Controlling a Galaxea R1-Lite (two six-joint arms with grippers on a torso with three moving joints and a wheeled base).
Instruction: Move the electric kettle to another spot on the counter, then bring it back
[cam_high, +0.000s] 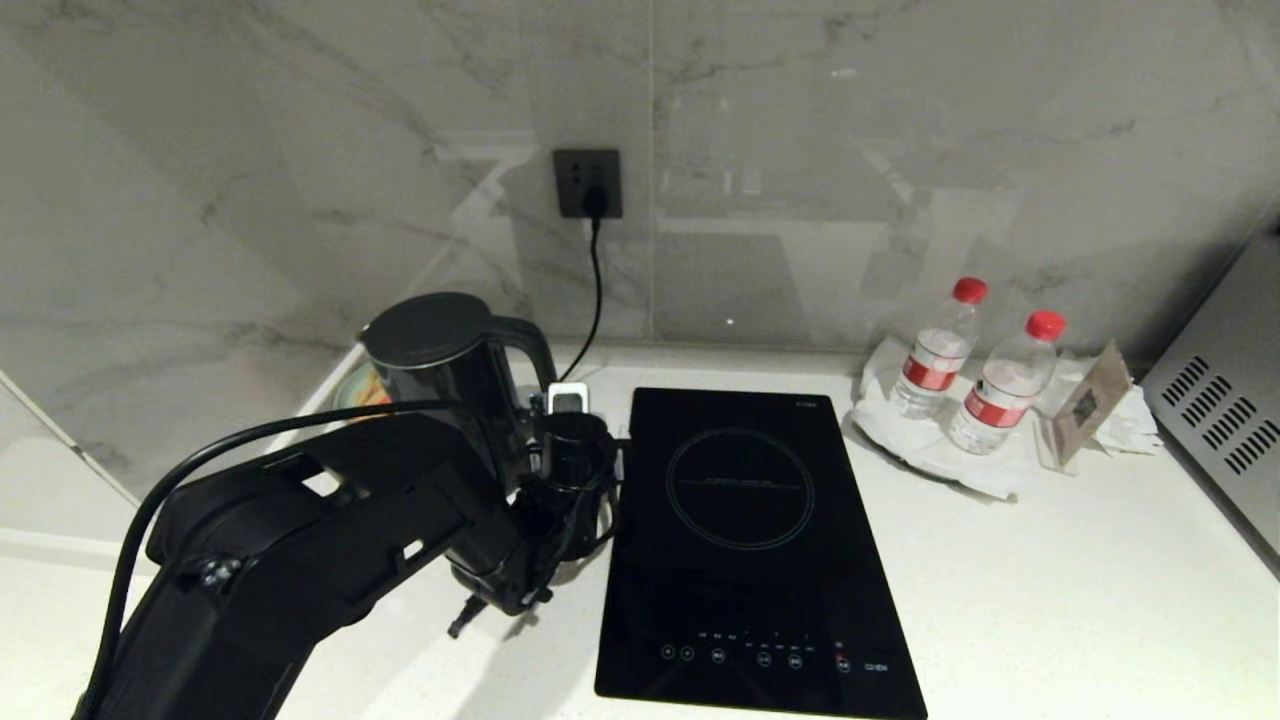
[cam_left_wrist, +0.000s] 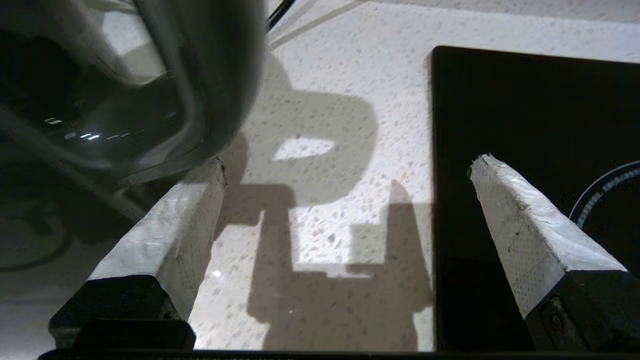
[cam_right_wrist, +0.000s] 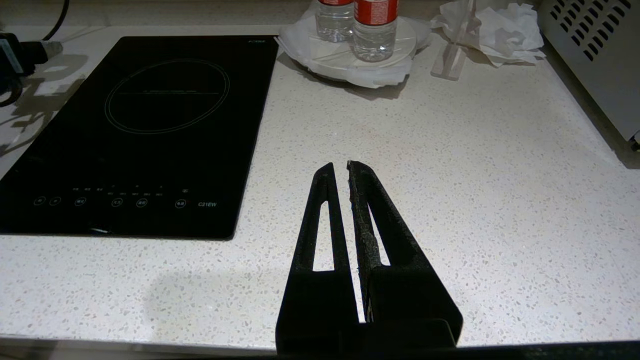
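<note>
The electric kettle (cam_high: 440, 370), glossy black with a flat lid and loop handle, stands at the back left of the white speckled counter (cam_high: 1050, 560), left of the black cooktop (cam_high: 750, 530). My left arm (cam_high: 400, 510) reaches in front of it. In the left wrist view the left gripper (cam_left_wrist: 350, 161) is open wide above bare counter (cam_left_wrist: 325, 100), holding nothing. One taped fingertip (cam_left_wrist: 210, 175) sits close beside the kettle's lower wall (cam_left_wrist: 150, 75); the other hangs over the cooktop (cam_left_wrist: 525, 125). The right gripper (cam_right_wrist: 340, 167) is shut and empty above the counter (cam_right_wrist: 450, 150), right of the cooktop (cam_right_wrist: 140, 130).
Two red-capped water bottles (cam_high: 935, 350) (cam_high: 1005, 385) stand on white paper at the back right, next to a small card stand (cam_high: 1085, 400). A vented metal appliance (cam_high: 1220, 420) fills the right edge. A cord runs down from the wall socket (cam_high: 588, 183) behind the kettle.
</note>
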